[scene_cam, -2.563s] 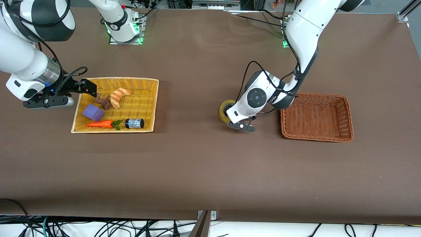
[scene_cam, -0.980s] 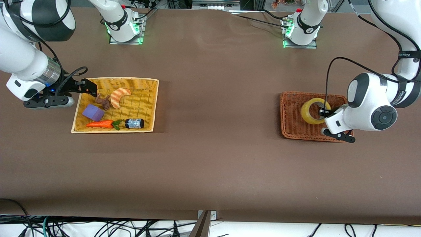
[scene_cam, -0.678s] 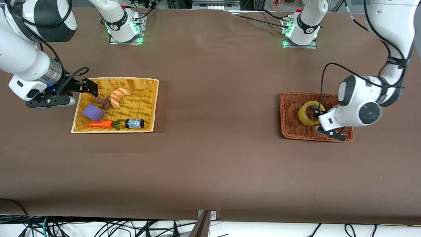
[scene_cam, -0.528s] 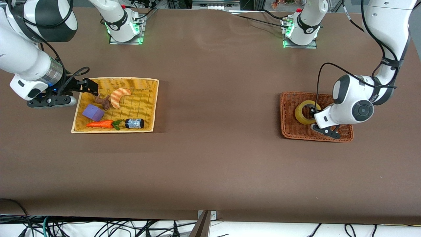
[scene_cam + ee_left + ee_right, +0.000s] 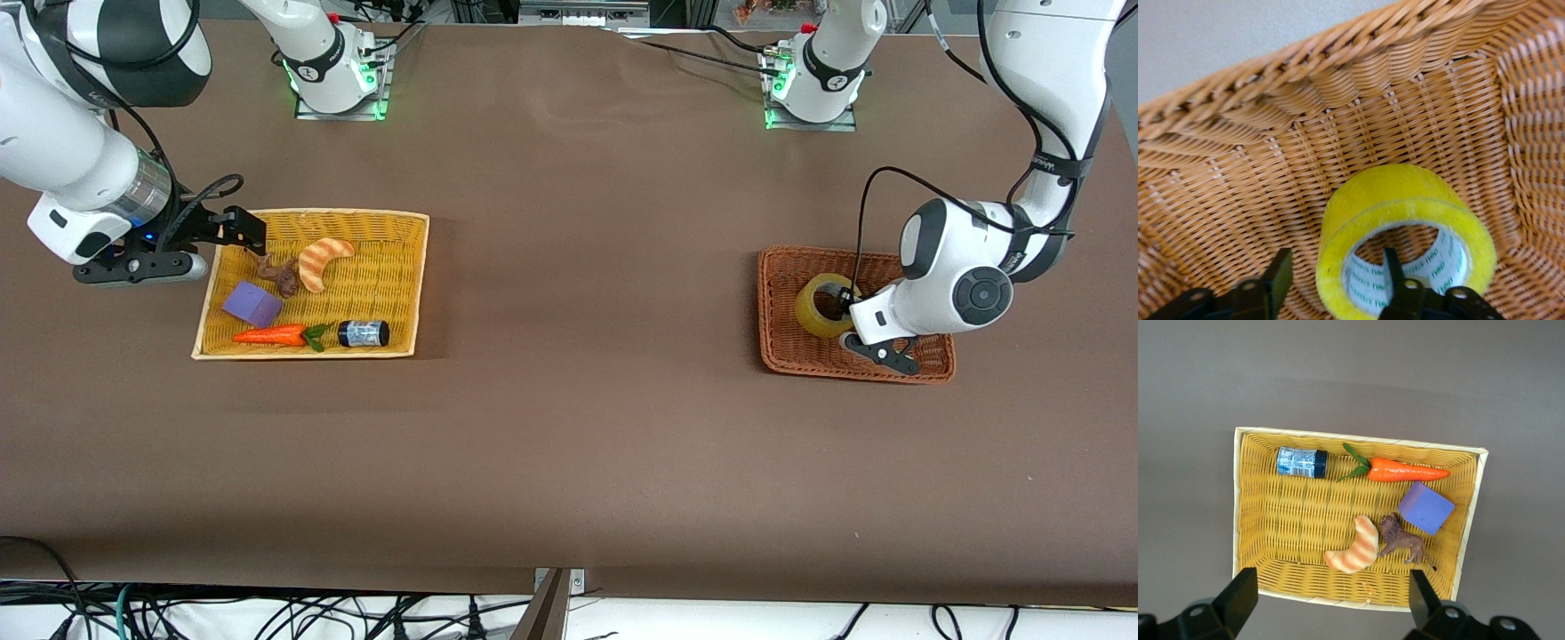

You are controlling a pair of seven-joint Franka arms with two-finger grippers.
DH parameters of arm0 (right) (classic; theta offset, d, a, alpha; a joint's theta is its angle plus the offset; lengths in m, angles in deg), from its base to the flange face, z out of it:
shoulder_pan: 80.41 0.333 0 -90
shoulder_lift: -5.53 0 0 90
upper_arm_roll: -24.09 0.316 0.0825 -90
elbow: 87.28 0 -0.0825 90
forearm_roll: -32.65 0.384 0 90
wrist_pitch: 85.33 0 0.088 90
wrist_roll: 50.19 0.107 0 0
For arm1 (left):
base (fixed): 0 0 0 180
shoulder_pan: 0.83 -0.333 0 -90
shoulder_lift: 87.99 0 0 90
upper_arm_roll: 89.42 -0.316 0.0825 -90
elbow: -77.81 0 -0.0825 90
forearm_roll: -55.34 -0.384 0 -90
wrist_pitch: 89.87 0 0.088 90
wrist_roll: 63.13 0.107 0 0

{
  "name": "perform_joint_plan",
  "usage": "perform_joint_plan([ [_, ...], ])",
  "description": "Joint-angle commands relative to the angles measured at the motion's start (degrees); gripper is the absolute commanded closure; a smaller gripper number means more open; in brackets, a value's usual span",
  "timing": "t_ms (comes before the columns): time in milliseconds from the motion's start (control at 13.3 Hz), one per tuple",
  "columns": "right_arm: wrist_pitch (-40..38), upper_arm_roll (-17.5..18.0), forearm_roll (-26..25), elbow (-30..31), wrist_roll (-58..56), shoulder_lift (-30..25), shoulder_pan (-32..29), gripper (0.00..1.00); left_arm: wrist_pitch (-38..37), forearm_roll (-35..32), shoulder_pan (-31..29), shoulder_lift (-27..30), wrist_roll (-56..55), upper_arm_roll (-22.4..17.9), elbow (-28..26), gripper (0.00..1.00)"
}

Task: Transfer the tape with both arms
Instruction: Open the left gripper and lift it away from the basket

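Your left gripper (image 5: 845, 313) has lowered the tape (image 5: 820, 307) into the brown basket (image 5: 925, 267). One finger (image 5: 1395, 273) sits inside the roll's hole, the other outside, spread with a gap showing. Your right gripper (image 5: 233, 229) waits, fingers apart, over the yellow basket's (image 5: 400, 347) edge.

in the front view the white wrist of the left arm covers part of the tape (image 5: 816, 307) and of the brown basket (image 5: 787, 351). in the left wrist view the tape's lower edge is cut off, so its contact with the basket floor cannot be seen
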Motion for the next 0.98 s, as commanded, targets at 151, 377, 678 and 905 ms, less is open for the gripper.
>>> perform_joint_plan([
  [151,0.82,0.12,0.79,1.89,-0.74,-2.16,-0.29,0.00,-14.80,-0.54,-0.25,9.08,1.05,1.42,11.76,0.00],
  [377,0.82,0.12,0.70,1.98,-0.74,-2.16,-0.29,0.00,-29.18,0.33,-0.07,10.32,1.23,3.27,25.36,0.00],
  [678,0.82,0.12,0.70,1.98,-0.83,-2.25,-0.29,0.00,-35.47,3.68,0.10,10.84,0.17,2.84,34.54,0.00],
  [905,0.82,0.12,0.70,1.89,-1.00,-2.42,-0.29,0.00,-34.78,6.22,1.51,12.34,-11.90,2.04,34.20,0.00],
])
